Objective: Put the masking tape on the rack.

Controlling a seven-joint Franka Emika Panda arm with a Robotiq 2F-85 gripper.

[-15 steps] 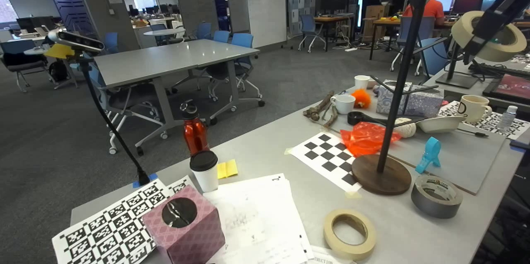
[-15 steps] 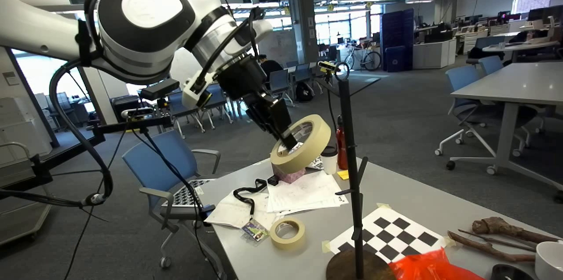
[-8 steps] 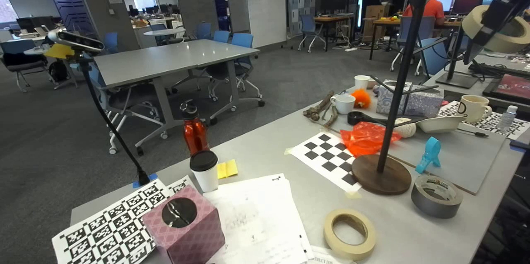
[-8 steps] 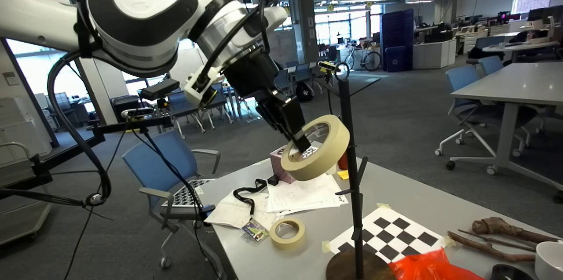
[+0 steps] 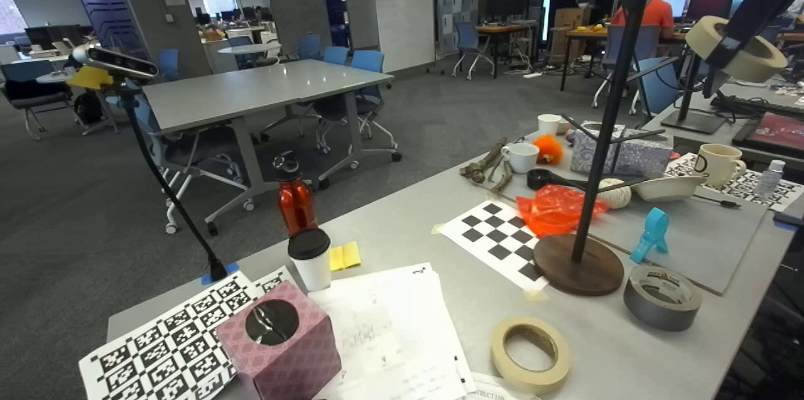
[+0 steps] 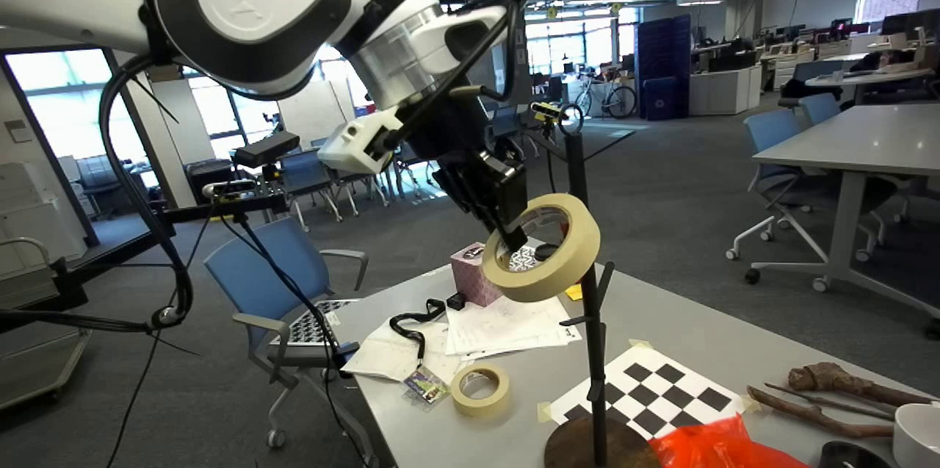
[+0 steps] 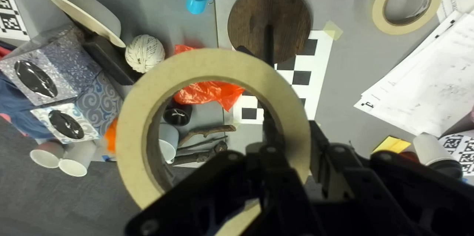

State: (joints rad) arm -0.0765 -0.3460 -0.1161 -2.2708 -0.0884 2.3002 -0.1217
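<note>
The masking tape, a pale cream ring with a wide hole, is held in the air in both exterior views [image 5: 757, 67] [image 6: 573, 262] and fills the middle of the wrist view [image 7: 211, 62]. My gripper [image 7: 292, 136] is shut on its wall, one finger inside the hole and one outside; it also shows in both exterior views [image 5: 722, 58] [image 6: 518, 236]. The rack, a dark pole [image 5: 603, 149] with side pegs on a round brown base, stands upright. In an exterior view the tape hides part of the pole [image 6: 594, 350]; elsewhere it appears apart. In the wrist view the base [image 7: 255, 17] shows beyond the tape.
A tan roll [image 5: 531, 356] and a grey roll [image 5: 662, 299] lie near the rack's base. A blue clip [image 5: 652, 237], red plastic [image 5: 556, 208], bowl [image 5: 669, 188] and mugs are behind it. A pink tissue box [image 5: 282, 343] and papers [image 5: 389, 331] lie to one side.
The arm has carried the held tape closer to the pole, and in an exterior view it now overlaps the pole. The wrist has turned a little. The grip stays the same.
</note>
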